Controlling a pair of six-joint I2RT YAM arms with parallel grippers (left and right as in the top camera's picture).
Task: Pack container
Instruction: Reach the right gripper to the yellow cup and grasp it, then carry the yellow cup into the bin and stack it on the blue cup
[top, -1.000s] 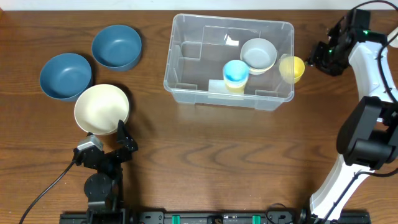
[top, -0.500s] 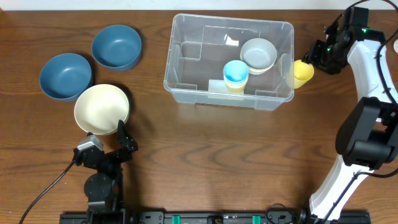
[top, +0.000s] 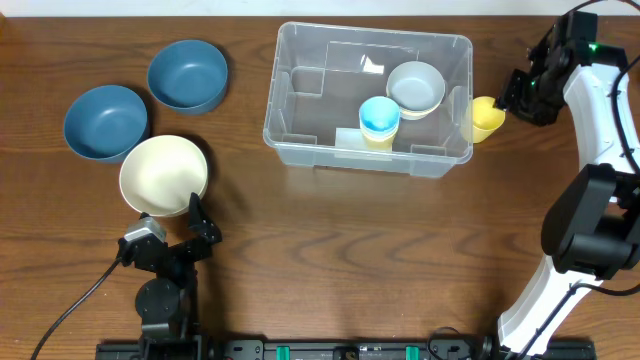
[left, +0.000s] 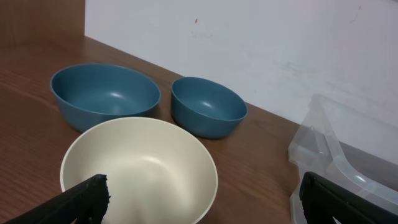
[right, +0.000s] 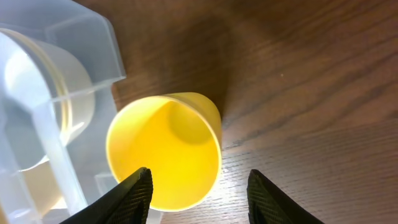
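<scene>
Right gripper (right: 199, 176): fingers spread, gripping nothing. It's hanging right over the yellow cup (right: 165, 149), whose mouth faces your wrist cam.
Left gripper (left: 204, 186): also wide apart and empty, sitting near-left, just on the near side of the cream bowl (left: 140, 168).
Container (top: 370, 160): far side of the table (top: 330, 250), a bit right of centre, open top.
Why the yellow cup matters: it's outside the container, hard up against the right wall (touching or only close, can't tell). So I'd say it isn't packed, and you'd have to grab it and lift it over the rim.
Why the bowls are bunched left: they look like the left arm's job, just my read.
Inside, counted: one pale grey bowl (top: 415, 87) and one light blue cup (top: 379, 117), both in the right half. The cup seems to sit on something pale yellow, but I can't tell what.
Outside, counted: two blue bowls, the far blue bowl (top: 187, 75) and the left blue bowl (top: 105, 120), plus one cream bowl and one yellow cup.
Left to pack: four, by my count.
</scene>
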